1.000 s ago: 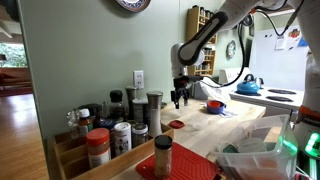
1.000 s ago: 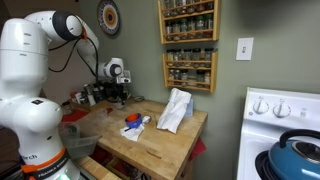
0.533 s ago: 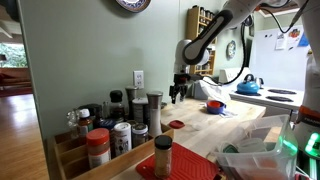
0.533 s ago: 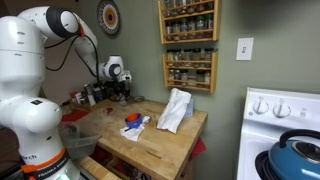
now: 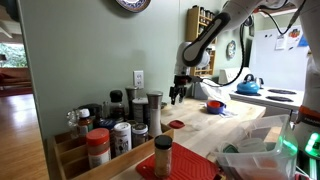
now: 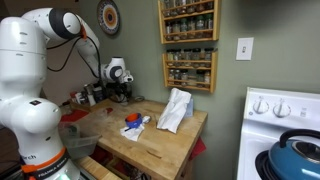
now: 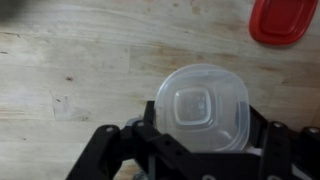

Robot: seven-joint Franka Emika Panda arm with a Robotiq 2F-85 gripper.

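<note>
Well, the big white robot arm (image 6: 40, 50) reaches over the wooden table (image 7: 60, 60) in both exterior views. At its end the gripper (image 7: 202, 130) hangs a little above the wood, at the far end of the table by the wall. A white cloth (image 6: 175, 110) lies on the table, well apart from the gripper.

Between the fingers sits a clear tub (image 7: 200, 105). The wrist view shows it from above, with one black finger on its left side and one on its right. The fingers are spread wide and seem to pinch the tub by its sides, so it looks held up off the wood. A red lid (image 7: 283, 20) lies flat on the table, far off to the right in the wrist view, and does not touch the tub.

I think the tub is thin and will bend. So a soft, steady squeeze is best, not a hard one. Keep it flat and move slowly, so it does not slip out or tip.
</note>
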